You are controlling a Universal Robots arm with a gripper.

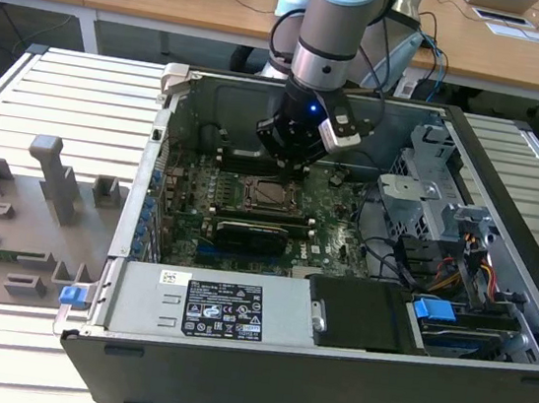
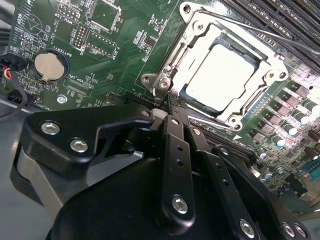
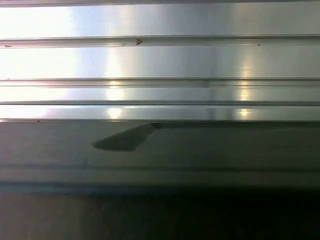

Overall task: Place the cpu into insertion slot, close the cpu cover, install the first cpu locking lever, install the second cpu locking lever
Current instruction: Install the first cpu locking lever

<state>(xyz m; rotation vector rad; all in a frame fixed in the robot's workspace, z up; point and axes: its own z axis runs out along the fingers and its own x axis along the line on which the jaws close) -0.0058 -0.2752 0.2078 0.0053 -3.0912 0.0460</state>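
In the second wrist view the cpu [image 2: 222, 75], pale and square, lies in the socket on the green motherboard [image 2: 115, 55]. The silvery cpu cover [image 2: 186, 57] lies flat around it as a frame. A thin metal locking lever [image 2: 260, 29] runs along the far side of the socket. My gripper [image 2: 172, 102] has its two black fingers [image 2: 176, 145] pressed together, tips at the socket's near corner. I cannot tell whether they pinch anything. In the exterior view the gripper [image 1: 292, 168] hangs just behind the socket [image 1: 268, 194] inside the open computer case [image 1: 256, 379].
A coin battery [image 2: 47, 66] sits on the board beside the socket. The case holds a power supply [image 1: 206, 307] at the front left, and drive bays [image 1: 429, 198] and cables at the exterior view's right. A grey fixture tray [image 1: 29, 220] lies on the slatted table [image 1: 75, 96]. The first wrist view shows aluminium slats [image 3: 160, 65].
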